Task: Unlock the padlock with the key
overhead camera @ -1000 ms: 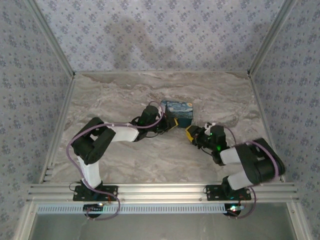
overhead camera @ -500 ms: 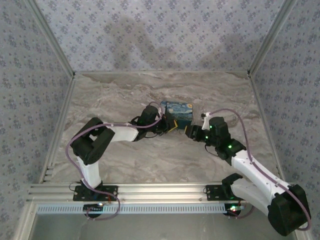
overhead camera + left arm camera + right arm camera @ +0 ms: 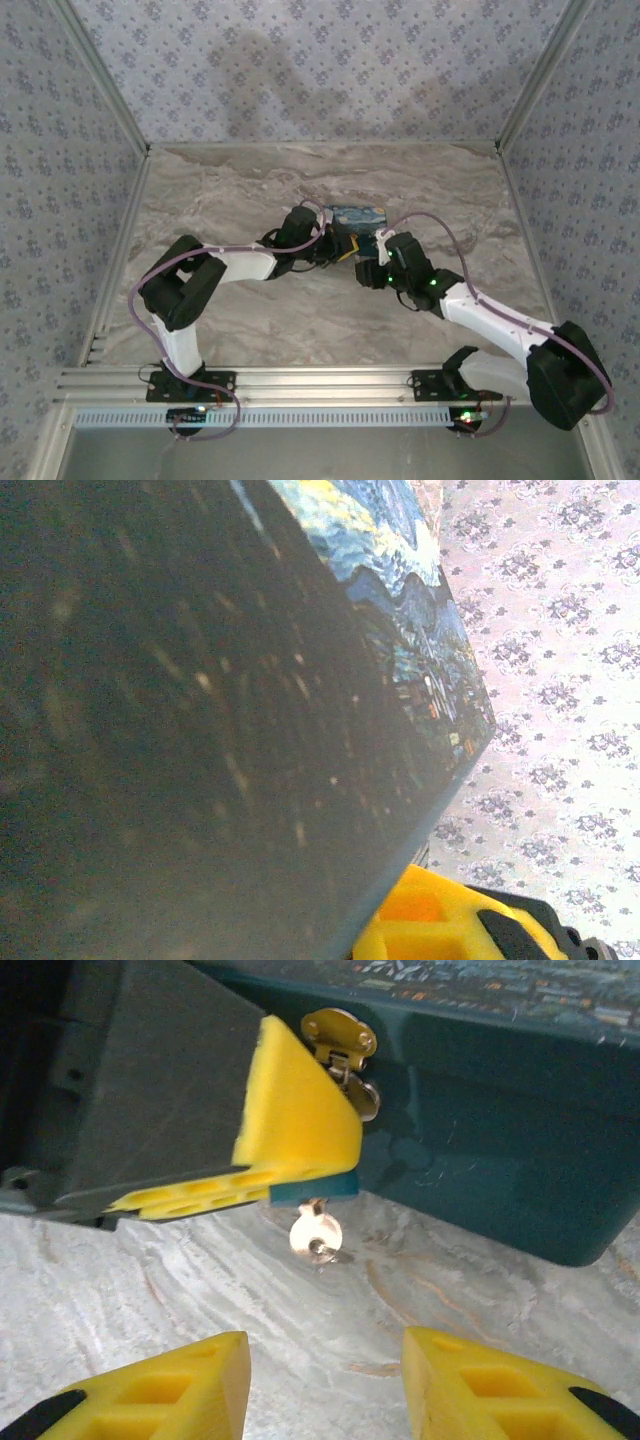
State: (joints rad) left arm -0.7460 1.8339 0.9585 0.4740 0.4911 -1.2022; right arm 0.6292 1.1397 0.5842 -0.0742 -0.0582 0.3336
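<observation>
- The right tool (image 3: pixel 325 1365) hovers low over the worktop (image 3: pixel 470 1300). Its two yellow fingers are spread apart, with nothing between them and nothing touching them.
- Just ahead of its fingertips, a small silver key (image 3: pixel 316 1235) points down towards the marble. It sticks out of the underside of the padlock (image 3: pixel 312 1189) and is not touching the right tool.
- Only a small blue block of the padlock can be seen. It is tucked under a yellow finger (image 3: pixel 290 1130) of the left tool (image 3: pixel 345 250), which is clenched tight on it.
- Just beyond that finger is a brass hasp (image 3: pixel 342 1035) on the front of a dark teal box (image 3: pixel 500 1130). The box lid carries a swirling blue and yellow painted print.
- From above, the two tools meet nose to nose at the near side of the box, the left one coming in from the left and the right one from the right.
- The worktop is grey-beige marble with pale veins.
- Behind the box and on both sides stand walls (image 3: pixel 320 70) papered in a pale lilac floral pattern, with metal rails at the corners.
</observation>
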